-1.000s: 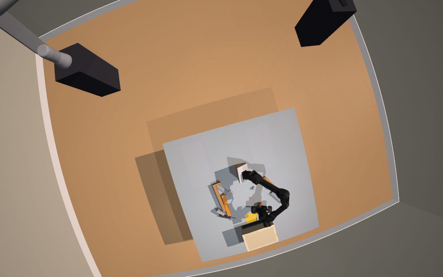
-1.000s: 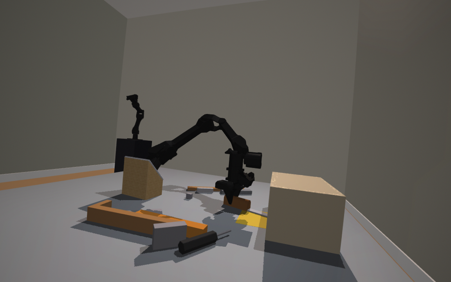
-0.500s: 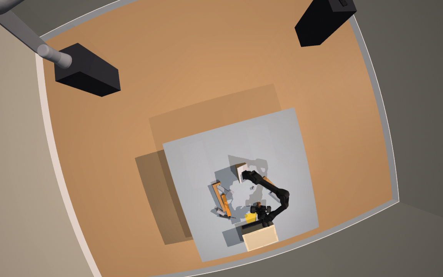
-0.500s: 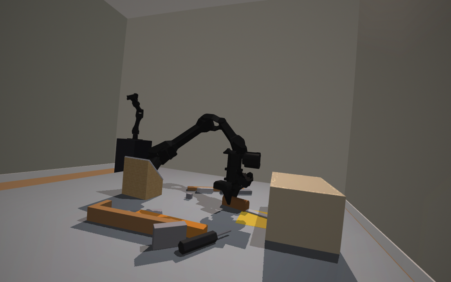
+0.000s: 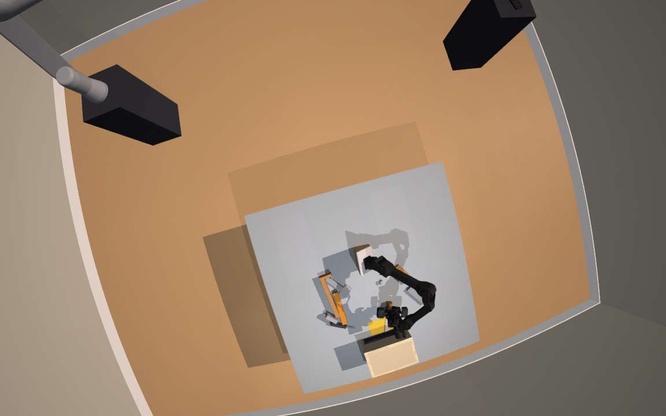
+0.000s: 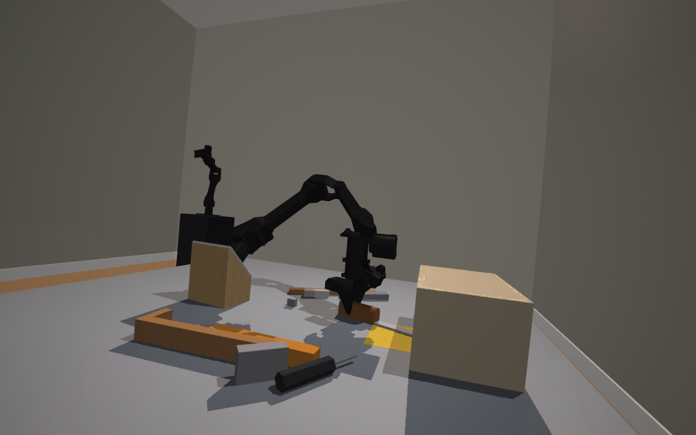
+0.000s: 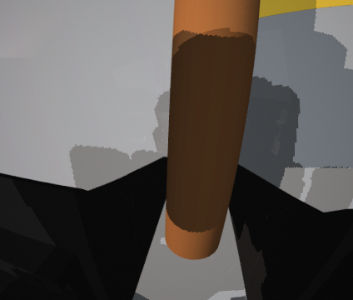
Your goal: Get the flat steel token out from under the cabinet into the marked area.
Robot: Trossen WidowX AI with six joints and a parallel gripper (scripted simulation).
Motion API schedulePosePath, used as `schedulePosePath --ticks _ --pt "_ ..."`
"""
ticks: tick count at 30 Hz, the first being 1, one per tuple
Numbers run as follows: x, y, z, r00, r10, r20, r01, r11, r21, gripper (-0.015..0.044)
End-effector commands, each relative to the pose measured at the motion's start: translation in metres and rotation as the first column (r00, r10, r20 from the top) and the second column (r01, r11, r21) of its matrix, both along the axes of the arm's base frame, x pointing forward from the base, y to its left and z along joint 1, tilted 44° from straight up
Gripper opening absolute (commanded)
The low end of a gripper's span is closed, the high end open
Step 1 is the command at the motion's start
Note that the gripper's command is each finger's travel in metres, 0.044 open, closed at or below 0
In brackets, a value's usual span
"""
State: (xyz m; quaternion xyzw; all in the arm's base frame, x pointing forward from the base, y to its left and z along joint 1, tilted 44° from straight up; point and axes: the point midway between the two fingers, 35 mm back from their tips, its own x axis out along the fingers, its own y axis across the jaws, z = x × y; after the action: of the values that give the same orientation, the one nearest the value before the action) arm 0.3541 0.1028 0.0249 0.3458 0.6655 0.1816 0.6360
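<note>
My gripper (image 5: 390,309) (image 6: 350,309) (image 7: 199,168) is shut on the orange cylindrical handle (image 6: 365,312) (image 7: 211,108) of a tool, low over the table in front of the cabinet (image 5: 391,357) (image 6: 469,335). The tool's thin grey shaft (image 6: 394,327) runs from the handle over the yellow marked area (image 5: 376,326) (image 6: 380,338) (image 7: 282,8) toward the cabinet's front. Its far end is hidden behind the cabinet in the exterior view. The dark vent slots (image 5: 378,339) show at the cabinet's front. The steel token is not visible in any view.
An orange bracket (image 5: 326,289) (image 6: 188,339), a grey block (image 6: 261,363) and a black-handled tool (image 6: 306,373) lie to one side. Opposite are an orange bar (image 6: 297,290), grey bars (image 6: 376,296) and a small grey cube (image 6: 292,302). A wooden block (image 6: 207,275) stands by the arm's base.
</note>
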Motion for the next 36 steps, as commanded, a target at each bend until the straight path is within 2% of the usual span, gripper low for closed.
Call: schedulePosePath --ticks 1,36 --pt "-0.006 0.001 -0.001 1.0 -0.003 -0.007 0.003 1.0 -0.002 0.0" --pt "-0.043 0.011 0.006 1.0 -0.003 -0.01 0.003 1.0 -0.002 0.0"
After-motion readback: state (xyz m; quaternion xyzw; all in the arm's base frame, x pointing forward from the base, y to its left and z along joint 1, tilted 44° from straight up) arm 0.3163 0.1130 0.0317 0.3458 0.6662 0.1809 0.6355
